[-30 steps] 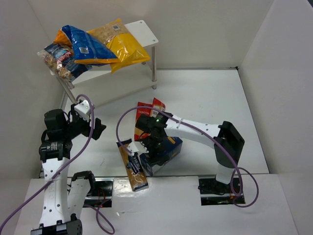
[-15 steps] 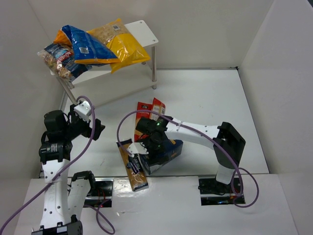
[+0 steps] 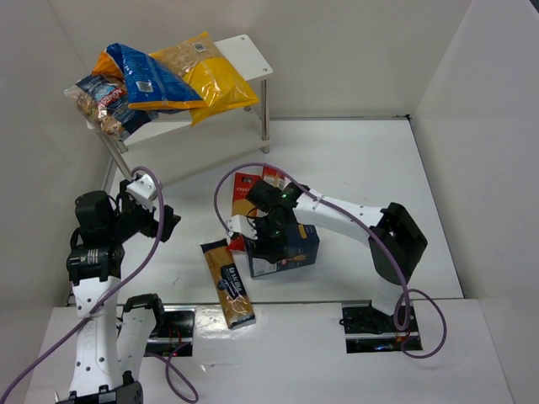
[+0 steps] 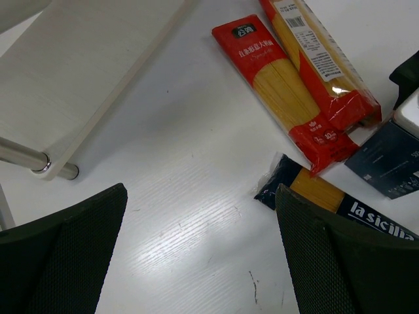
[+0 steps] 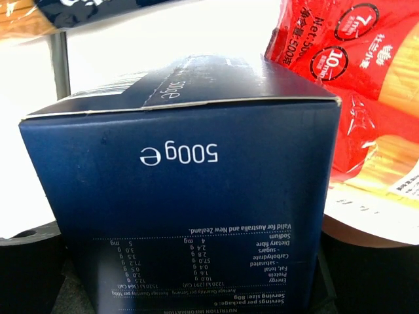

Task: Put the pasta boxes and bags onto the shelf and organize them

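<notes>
My right gripper [image 3: 271, 229] is shut on the chunky dark blue pasta box [image 3: 290, 252], which fills the right wrist view [image 5: 196, 196]; a black finger shows at each lower corner there. Two slim red pasta boxes [image 3: 248, 187] lie just behind it, partly under the arm, and show in the left wrist view [image 4: 281, 91]. The long clear spaghetti packet with a black label [image 3: 227, 282] lies flat left of the box. My left gripper [image 3: 164, 223] is open and empty above bare table [image 4: 203, 261]. Blue [image 3: 156, 80], yellow [image 3: 215, 80], orange [image 3: 105, 63] and clear [image 3: 101, 105] bags lie heaped on the white shelf [image 3: 251, 52].
White walls close in the table on the left, back and right. The shelf's lower board [image 4: 78, 78] and a metal leg [image 4: 26, 157] are close to my left gripper. The arm bases sit at the near edge.
My right gripper has turned the dark blue box and carried it a little towards the back, away from the spaghetti packet. The left arm has barely moved.
</notes>
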You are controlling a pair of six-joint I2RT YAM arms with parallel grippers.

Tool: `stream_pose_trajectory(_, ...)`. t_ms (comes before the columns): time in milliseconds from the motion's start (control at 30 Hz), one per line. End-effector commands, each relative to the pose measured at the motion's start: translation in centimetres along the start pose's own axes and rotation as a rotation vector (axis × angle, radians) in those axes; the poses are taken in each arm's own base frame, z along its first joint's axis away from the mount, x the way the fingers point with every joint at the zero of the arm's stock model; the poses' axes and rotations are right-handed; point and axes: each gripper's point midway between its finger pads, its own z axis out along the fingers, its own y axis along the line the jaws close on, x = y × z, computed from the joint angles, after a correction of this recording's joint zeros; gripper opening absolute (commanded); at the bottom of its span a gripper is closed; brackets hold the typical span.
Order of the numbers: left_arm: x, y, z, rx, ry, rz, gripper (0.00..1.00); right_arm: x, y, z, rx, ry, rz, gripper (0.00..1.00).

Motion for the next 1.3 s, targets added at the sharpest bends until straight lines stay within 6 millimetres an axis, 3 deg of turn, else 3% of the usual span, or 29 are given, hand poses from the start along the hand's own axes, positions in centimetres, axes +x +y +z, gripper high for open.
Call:
stream_pose_trajectory(0,-0.7,0.0,-0.1,0.001,-0.03,0.029,1.0,2.0,-2.9,1.0,0.086,0.061,0.078,0.25)
stream_pose_trajectory(100,-0.7,0.0,-0.1,0.001,-0.03,0.029,1.0,1.0,-3.1,0.5,0.069,0.015,0.094,0.19)
stream_pose_trajectory(167,-0.7,0.0,-0.1,0.001,-0.03,0.029,1.0,0.2,-3.9,-0.9,0.075,-0.04,0.12,0.16)
stream_pose_trajectory(333,-0.7,0.0,-0.1,0.001,-0.03,0.029,1.0,-4.3,-5.4,-7.0,0.156,-0.239,0.147,0.01)
stream_pose_trajectory(433,-0.7,0.0,-0.1,0.001,-0.03,0.029,1.0,-7.0,-6.0,-10.9,0.247,-0.354,0.137,0.0)
stream_pose_trajectory(633,-0.7,0.0,-0.3,-0.011,-0.033,0.025,1.0,-9.8,-6.7,-16.5,0.402,-0.497,0.121,0.0)
stream_pose_trajectory(933,-0.6,0.1,-0.1,-0.011,-0.033,0.025,1.0,-10.2,-10.1,-19.3,0.613,-0.534,0.202,0.0)
stream_pose_trajectory(967,-0.5,0.2,-0.1,-0.019,-0.03,0.025,1.0,-9.7,-11.1,-18.5,0.629,-0.505,0.21,0.0)
stream_pose_trajectory(1100,-0.6,0.3,-0.3,-0.03,-0.033,0.021,1.0,-9.7,-13.3,-18.1,0.768,-0.421,0.209,0.0)
stream_pose_trajectory(1267,-0.8,0.6,-0.5,-0.055,-0.042,0.018,1.0,-11.9,-12.9,-17.9,0.955,-0.366,0.191,0.0)
